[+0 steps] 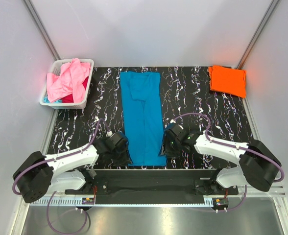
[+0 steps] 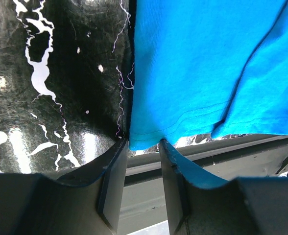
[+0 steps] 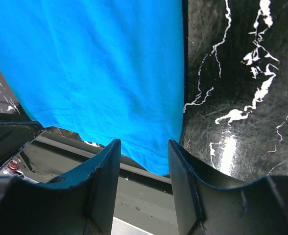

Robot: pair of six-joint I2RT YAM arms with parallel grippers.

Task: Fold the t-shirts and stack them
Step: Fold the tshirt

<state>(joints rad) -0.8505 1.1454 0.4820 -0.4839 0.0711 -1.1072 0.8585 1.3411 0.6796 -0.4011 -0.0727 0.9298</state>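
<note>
A bright teal-blue t-shirt [image 1: 142, 115] lies folded into a long narrow strip down the middle of the black marbled mat [image 1: 198, 98]. My left gripper [image 1: 123, 154] is open at the strip's near left corner; in the left wrist view [image 2: 144, 143] the hem corner [image 2: 146, 139] lies between the fingertips. My right gripper [image 1: 167, 144] is open at the near right corner; in the right wrist view [image 3: 144, 144] the hem corner [image 3: 156, 159] hangs between the fingertips. A folded orange t-shirt [image 1: 227, 80] lies at the back right. A pink t-shirt [image 1: 68, 78] and a red one [image 1: 75, 95] are crumpled in the basket.
A white lattice basket [image 1: 83, 104] stands at the back left corner of the mat. The table's near edge and a grey rail [image 2: 222, 156] run just past the shirt's hem. White walls enclose the back and sides.
</note>
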